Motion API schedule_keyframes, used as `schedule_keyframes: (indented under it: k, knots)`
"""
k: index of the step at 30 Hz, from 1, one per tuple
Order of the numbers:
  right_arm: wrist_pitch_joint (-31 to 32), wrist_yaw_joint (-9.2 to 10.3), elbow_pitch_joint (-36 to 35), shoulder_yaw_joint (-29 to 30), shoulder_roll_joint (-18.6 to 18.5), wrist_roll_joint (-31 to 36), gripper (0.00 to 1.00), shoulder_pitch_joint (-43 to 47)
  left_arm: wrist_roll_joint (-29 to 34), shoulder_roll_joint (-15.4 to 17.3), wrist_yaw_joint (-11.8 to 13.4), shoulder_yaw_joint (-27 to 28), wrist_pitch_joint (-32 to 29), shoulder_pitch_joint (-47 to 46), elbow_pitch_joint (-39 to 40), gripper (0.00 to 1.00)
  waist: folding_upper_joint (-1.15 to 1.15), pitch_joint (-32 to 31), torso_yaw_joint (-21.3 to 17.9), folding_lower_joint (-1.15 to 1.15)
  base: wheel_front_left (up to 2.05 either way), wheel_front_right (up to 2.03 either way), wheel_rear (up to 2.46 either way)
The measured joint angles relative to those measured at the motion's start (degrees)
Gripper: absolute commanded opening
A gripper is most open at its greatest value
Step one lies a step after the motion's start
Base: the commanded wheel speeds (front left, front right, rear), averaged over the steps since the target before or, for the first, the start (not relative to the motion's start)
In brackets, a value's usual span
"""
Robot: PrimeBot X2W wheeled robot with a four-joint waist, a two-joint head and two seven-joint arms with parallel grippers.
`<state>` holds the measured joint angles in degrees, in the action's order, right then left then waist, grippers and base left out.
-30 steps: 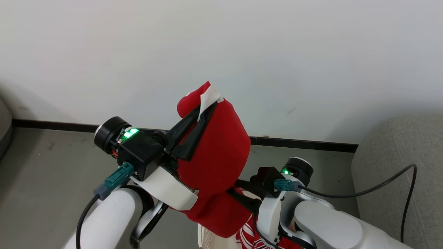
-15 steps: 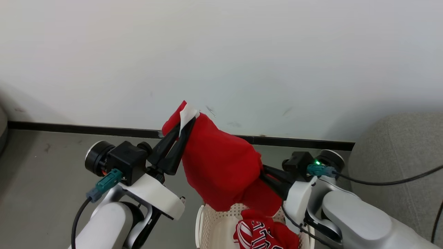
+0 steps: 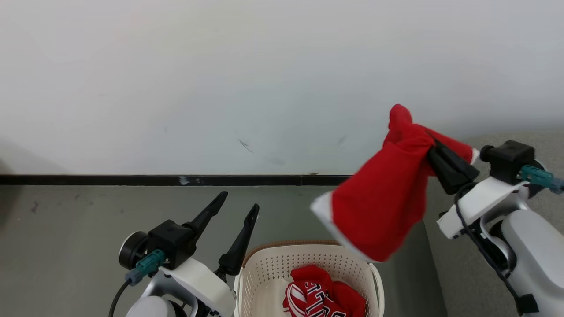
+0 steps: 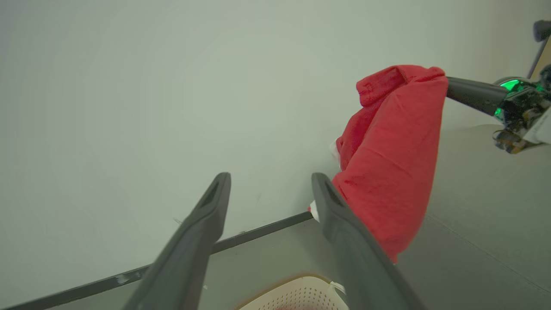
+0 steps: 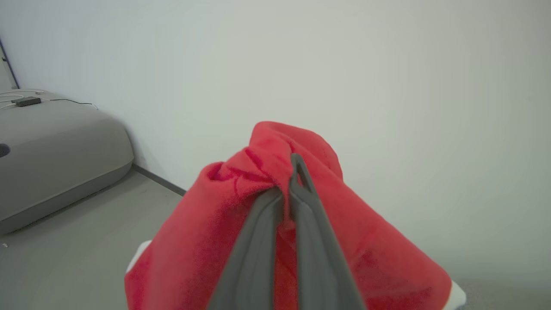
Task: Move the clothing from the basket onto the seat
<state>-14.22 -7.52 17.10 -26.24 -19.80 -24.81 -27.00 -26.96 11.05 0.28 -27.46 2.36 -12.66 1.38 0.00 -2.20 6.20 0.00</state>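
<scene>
The basket sits on the floor at 6 o'clock, a garment in it. The left tool is at 7 o'clock, just left of it. At 3 o'clock a second garment hangs from the right tool, left of the seat.

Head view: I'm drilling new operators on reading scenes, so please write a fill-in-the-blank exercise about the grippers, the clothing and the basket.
The right gripper is shut on a hanging garment coloured ____.
The left gripper holds nothing; its jaws stand ____.
More clothing lies inside the basket, whose rim is ____.
Missing words: red; open; brown.
</scene>
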Motion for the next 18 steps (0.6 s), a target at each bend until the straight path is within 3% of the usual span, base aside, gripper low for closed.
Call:
schedule_keyframes:
  k: [11, 18]
  knots:
    - [-0.16, 0.01, -6.02, 17.47, -1.16, 7.35, 0.00, 9.36, -0.79, -2.16, -2.64, -4.72, 1.77, 0.82, -1.14, 1.00, 0.00, -0.24, -4.22, 0.00, 0.00, 0.00, 0.00]
    - [-0.23, 0.01, -9.98, 25.93, 2.05, 10.49, 0.00, 17.59, -0.83, -3.99, -4.00, -7.23, 1.86, 1.30, -2.67, 1.00, 0.00, -0.39, -7.41, 0.00, 0.00, 0.00, 0.00]
